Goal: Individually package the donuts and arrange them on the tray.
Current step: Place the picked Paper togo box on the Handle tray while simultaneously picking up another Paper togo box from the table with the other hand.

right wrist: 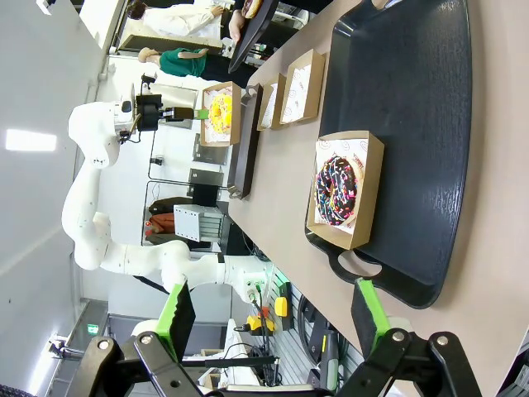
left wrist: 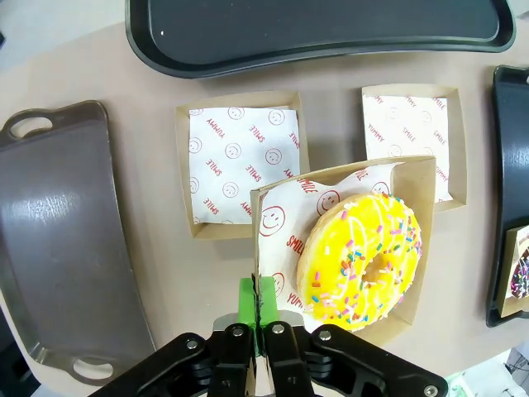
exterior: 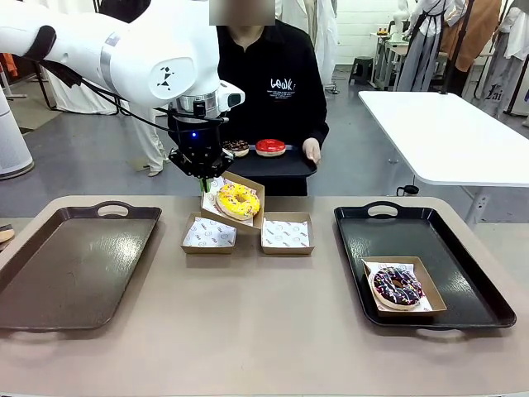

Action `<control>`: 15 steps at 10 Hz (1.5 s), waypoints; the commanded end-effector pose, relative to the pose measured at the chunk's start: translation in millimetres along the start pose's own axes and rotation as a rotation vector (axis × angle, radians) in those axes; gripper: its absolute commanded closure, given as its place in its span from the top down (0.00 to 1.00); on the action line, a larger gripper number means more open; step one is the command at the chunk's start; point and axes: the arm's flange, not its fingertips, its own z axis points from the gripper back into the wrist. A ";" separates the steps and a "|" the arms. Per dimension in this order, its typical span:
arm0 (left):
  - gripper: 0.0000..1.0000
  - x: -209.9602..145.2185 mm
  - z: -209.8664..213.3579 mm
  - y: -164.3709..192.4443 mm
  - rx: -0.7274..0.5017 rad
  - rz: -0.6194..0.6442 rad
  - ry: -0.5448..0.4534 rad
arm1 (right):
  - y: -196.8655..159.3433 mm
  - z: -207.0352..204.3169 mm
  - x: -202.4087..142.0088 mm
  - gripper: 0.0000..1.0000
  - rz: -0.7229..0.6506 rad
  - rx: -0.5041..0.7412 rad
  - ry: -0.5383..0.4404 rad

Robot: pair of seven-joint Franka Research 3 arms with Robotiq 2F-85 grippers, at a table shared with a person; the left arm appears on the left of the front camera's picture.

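Closest to the lens, the left gripper point(left wrist: 258, 302) has its green pads pressed together on the near wall of a shallow brown cardboard box lined with smiley-printed paper point(left wrist: 277, 219). The yellow iced ring donut with coloured sprinkles point(left wrist: 364, 260) sits inside. We judge that the thin wall is pinched because it is an edge that leaves the icing untouched. Held by one side alone, the box hangs tilted in the air. The donut rests toward the far wall, so it could slide if the tilt grows.

Below it, two more paper-lined cardboard boxes point(exterior: 208, 233) point(exterior: 286, 233) lie side by side on the tan table, empty. We take it they are waiting for the glossy red donut point(exterior: 270, 146) and the dark chocolate donut point(exterior: 236, 146) on the black serving tray point(exterior: 281, 168) that the person holds at the far side.

The long brown tray point(exterior: 74, 265) on the left holds nothing. The black handled tray point(exterior: 463, 273) on the right already carries one boxed chocolate donut with sprinkles point(exterior: 397, 286), so we read the empty brown tray as the destination for the held box.

The right gripper point(right wrist: 273, 298) hovers off that tray's near end with its fingers spread wide and holding nothing.
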 end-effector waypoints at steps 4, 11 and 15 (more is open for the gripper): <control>0.01 -16.9 37.6 36.8 -0.027 -0.036 0.053 | 73.5 -26.8 42.3 1.00 0.043 -0.112 0.008; 0.01 -88.6 56.7 170.4 -0.118 0.149 0.182 | 181.5 -185.2 140.0 1.00 0.040 -0.578 0.153; 0.01 -129.9 21.9 215.7 -0.114 0.200 0.224 | 155.6 -288.7 165.1 1.00 0.039 -0.752 0.164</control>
